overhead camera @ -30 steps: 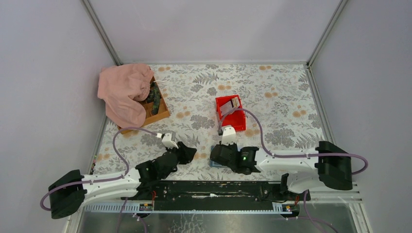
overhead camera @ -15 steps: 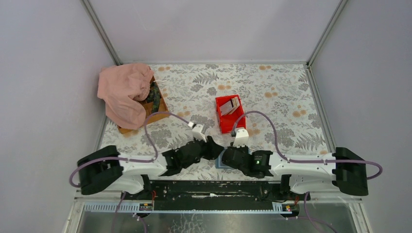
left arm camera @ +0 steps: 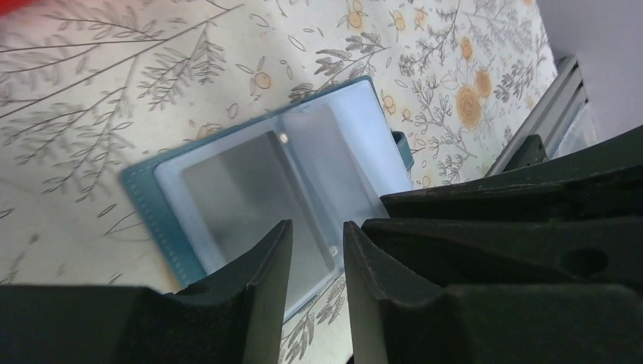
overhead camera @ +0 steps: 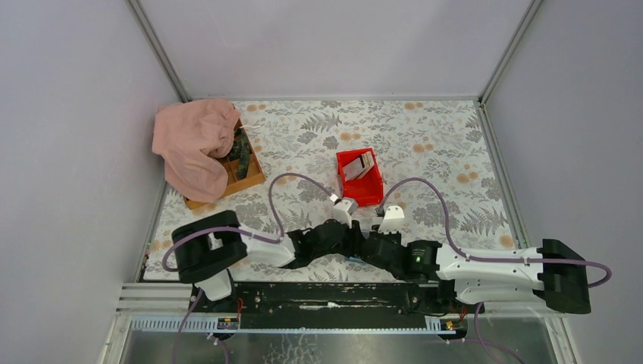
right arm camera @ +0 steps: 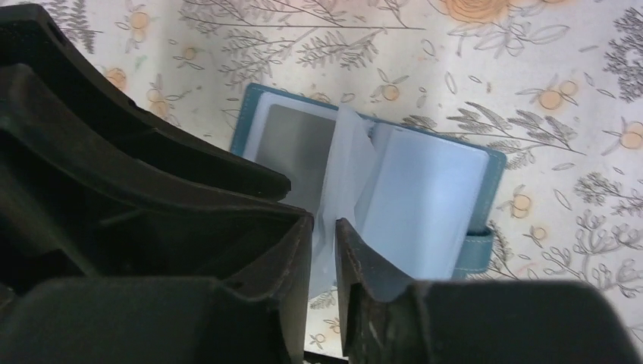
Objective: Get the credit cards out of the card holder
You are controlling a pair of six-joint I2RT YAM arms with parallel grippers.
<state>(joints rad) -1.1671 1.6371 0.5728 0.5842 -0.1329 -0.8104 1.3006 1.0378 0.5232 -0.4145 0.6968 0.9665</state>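
Noting biggest first: one floral table (overhead camera: 440, 144). Two arms fold low at its near edge, we judge so that both wrists can work the one card holder (left arm camera: 148, 216), which lies open and flat beneath them. One pink cloth (overhead camera: 193, 140) drapes over one wooden tray (overhead camera: 246, 178) at far left, well apart. One red bin (overhead camera: 364, 199) sits mid-table. The cards (overhead camera: 366, 163) standing in it are too small for us to count. The left gripper (left arm camera: 317, 258) has its jaws narrowly spread over the holder's near edge, with nothing between them. The right gripper (right arm camera: 324, 265) shows a slim gap. One clear sleeve leaf (right arm camera: 350, 152) stands up into it, likely raised to expose a pocket. Whether it is pinched or loose we cannot tell. One grey card (left arm camera: 227, 189) shows in a pocket.
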